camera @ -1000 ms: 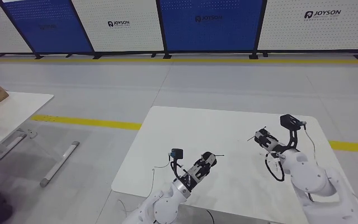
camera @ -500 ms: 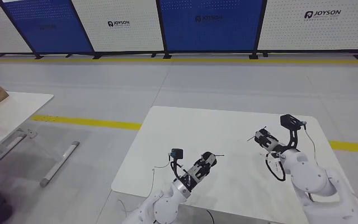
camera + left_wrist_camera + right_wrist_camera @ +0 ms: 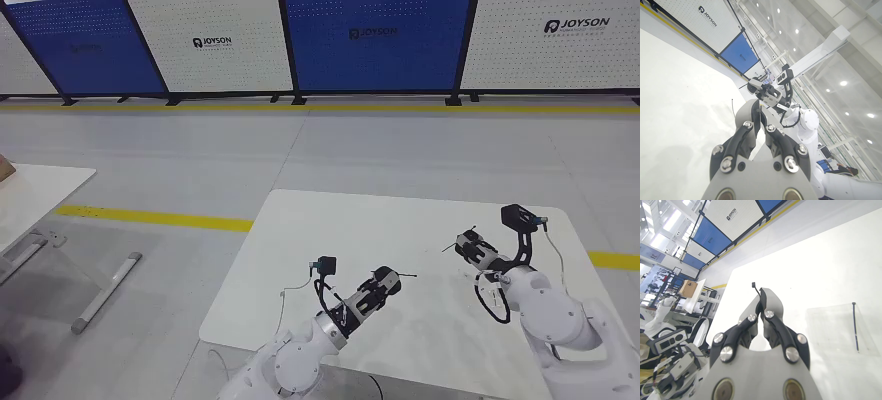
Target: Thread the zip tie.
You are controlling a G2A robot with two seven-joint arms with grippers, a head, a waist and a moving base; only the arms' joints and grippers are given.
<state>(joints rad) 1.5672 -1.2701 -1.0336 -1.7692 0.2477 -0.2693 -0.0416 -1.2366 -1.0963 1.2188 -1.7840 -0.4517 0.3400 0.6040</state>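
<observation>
The zip tie (image 3: 753, 284) is pinched in my right gripper (image 3: 761, 294), fingers clenched on it. Only a short stub with the square head sticks out past the fingertips. From the top camera, that stub points across the table (image 3: 400, 220) toward the far edge.

My left gripper (image 3: 759, 107) is clamped too, on a second zip tie (image 3: 733, 108). Its thin free length juts out sideways from the pads, and from above it aims back at the right gripper. The two ends are near each other but not touching, with white tabletop under the gap.

On the table, apart from the right gripper, I see a clear tray (image 3: 829, 330). A spare zip tie (image 3: 855, 326) lies flat in it, stretched straight along one wall.

The left gripper sits nearer the table's front edge than the right one. White tabletop stretches beyond both to the far edge.
</observation>
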